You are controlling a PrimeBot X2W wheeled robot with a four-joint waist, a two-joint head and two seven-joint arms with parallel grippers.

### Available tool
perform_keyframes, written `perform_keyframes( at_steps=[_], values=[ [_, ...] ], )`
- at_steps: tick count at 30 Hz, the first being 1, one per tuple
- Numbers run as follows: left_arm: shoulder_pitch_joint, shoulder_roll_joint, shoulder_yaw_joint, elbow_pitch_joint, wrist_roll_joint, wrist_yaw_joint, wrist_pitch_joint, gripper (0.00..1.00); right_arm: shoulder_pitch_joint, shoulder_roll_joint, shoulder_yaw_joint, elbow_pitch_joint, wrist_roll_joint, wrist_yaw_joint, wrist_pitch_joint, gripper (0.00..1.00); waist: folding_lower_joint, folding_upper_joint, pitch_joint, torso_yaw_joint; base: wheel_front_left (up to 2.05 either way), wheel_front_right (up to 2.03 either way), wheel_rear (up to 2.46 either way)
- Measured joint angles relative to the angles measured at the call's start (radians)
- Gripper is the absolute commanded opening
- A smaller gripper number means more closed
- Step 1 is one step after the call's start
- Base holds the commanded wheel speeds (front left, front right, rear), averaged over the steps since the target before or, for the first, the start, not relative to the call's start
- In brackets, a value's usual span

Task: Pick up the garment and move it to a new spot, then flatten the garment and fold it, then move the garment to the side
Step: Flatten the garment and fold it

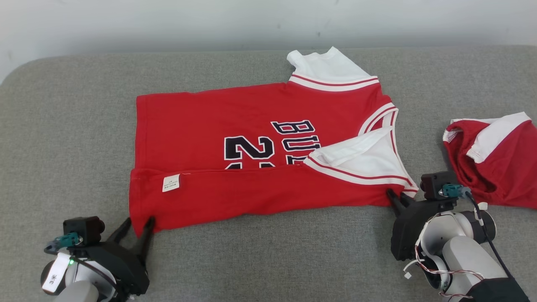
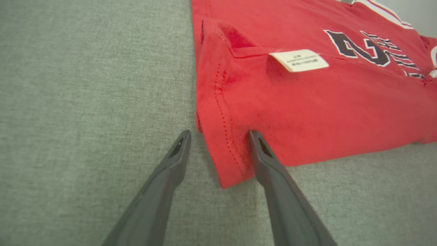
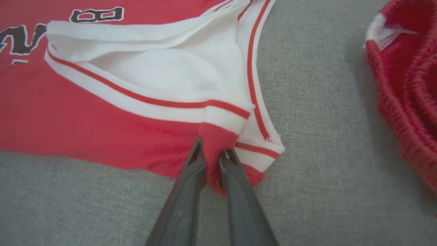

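My left hand (image 1: 139,221) stood released, its two fingers straddling the near left hem corner of the red jersey (image 1: 251,126), one fingertip on the cloth and the other on the grey padded surface (image 1: 63,126). The jersey lay flat across the middle of that surface. Its near edge was already turned over, so the care label (image 1: 170,183) faced up. I judged the folding step to be in hand. My right hand (image 1: 396,195) was clenched on the near right corner, below the white armhole trim. Well to the right lay what looked like matching shorts (image 1: 495,163). Next, my left hand had to close on its corner, then both had to pull the jersey together toward the near side.
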Motion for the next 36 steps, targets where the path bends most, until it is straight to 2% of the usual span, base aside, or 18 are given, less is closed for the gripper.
perform_keyframes(
  at_steps=[10,16,25,36],
  values=[
    [-0.015,-0.013,-0.008,0.043,-0.01,-0.016,0.009,0.0,0.003,0.014,-0.019,0.036,0.026,0.012,-0.019,0.0,0.0,0.0,-0.018,0.0,0.0,0.0,0.0],
    [-0.001,-0.013,-0.015,0.049,-0.011,-0.017,0.007,0.0,0.067,0.012,-0.056,0.024,0.086,0.048,-0.042,0.0,0.0,0.0,-0.057,0.001,0.0,0.0,0.0],
    [0.093,0.008,-0.042,0.026,-0.011,-0.026,0.0,0.0,0.221,-0.023,-0.077,-0.068,0.135,0.09,-0.047,0.0,0.0,0.0,-0.135,-0.002,0.0,0.0,0.0],
    [0.214,0.059,-0.072,-0.061,-0.015,-0.024,0.032,0.0,0.427,-0.046,-0.079,-0.221,0.175,0.095,0.007,0.0,-0.0002,0.0,-0.216,-0.001,0.0,0.0,0.0]
  ],
)
